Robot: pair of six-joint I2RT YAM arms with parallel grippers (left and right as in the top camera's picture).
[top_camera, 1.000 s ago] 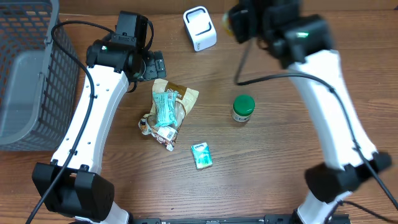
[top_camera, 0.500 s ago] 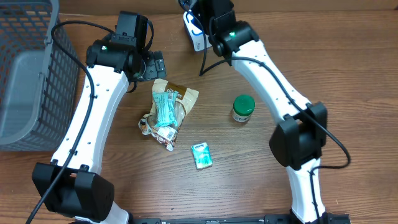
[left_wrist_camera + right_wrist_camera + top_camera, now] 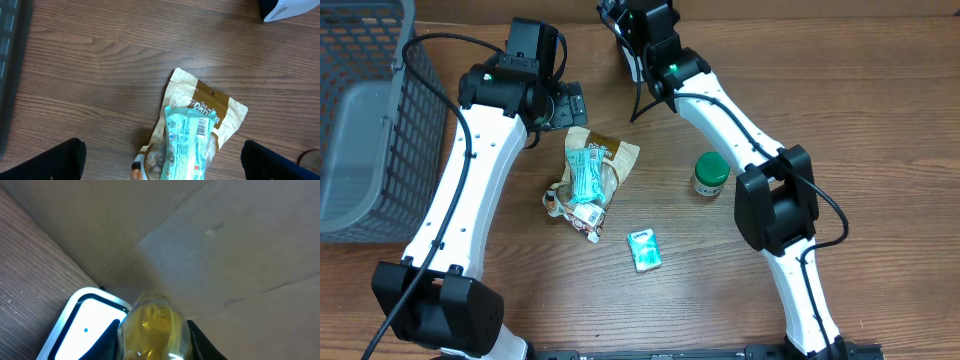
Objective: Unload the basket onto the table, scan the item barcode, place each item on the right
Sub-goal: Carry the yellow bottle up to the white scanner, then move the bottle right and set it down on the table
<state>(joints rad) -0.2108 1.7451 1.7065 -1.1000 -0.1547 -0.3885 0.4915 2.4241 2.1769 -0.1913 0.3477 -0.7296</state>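
The counter (image 3: pixel 840 150) fills the overhead frame, with a grey mesh basket (image 3: pixel 360 120) at its left edge. The right arm reaches to the top centre of that frame. Its wrist view shows the right fingers (image 3: pixel 200 342) clenched on a yellowish container (image 3: pixel 152 330), clear-walled and rounded. This is the item to be scanned. It hangs low in the middle of the wrist frame, just beside the white scanner (image 3: pixel 80 330), which sits at lower left with a small blue light on its face.

The step in hand looks like presenting the item to the scanner. No barcode shows on the side toward the camera. The container probably needs a slow turn about its own axis, held just above the scanner window and not touching it, until the label faces down. Smooth rounded walls may slip, so the grip should stay firm.

The left fingers (image 3: pixel 55 160) are spread wide, released and holding nothing. They hover over a brown snack bag (image 3: pixel 610 155) and a teal packet (image 3: pixel 585 175) left of centre. A green-lidded jar (image 3: pixel 711 172) stands right of centre. A small teal pack (image 3: pixel 643 248) lies below the middle.
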